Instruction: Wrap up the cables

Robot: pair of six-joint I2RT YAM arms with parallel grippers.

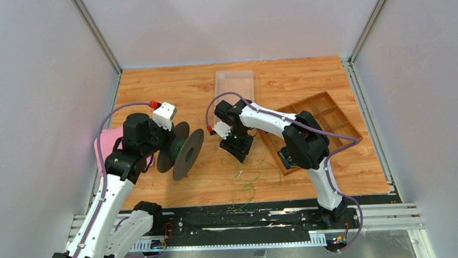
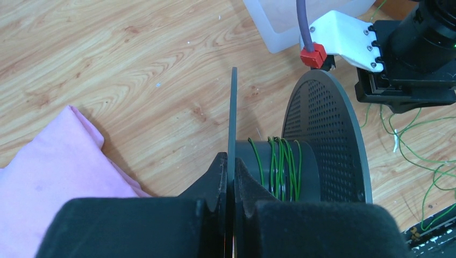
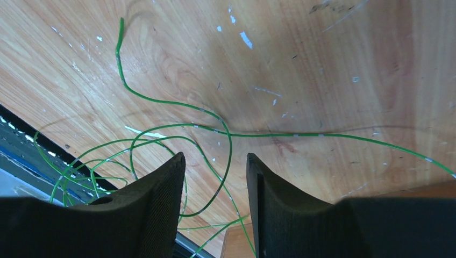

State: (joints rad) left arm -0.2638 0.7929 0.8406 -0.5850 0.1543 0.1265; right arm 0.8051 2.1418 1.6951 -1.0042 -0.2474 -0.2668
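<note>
Judging the cables (image 3: 322, 135) light, springy and slip-prone, we aim the half-open, empty right gripper (image 3: 215, 161) at the lower-centre strand; the left gripper (image 2: 230, 166) clamps the flange of the spool (image 2: 322, 140).

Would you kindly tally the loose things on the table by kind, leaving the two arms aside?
Black spool: 1
Green wire, partly wound, the rest loose, single strands not countable: 1
Pink cloth: 1
Clear plastic bin: 1
Wooden divided tray: 1
Total: 5
</note>
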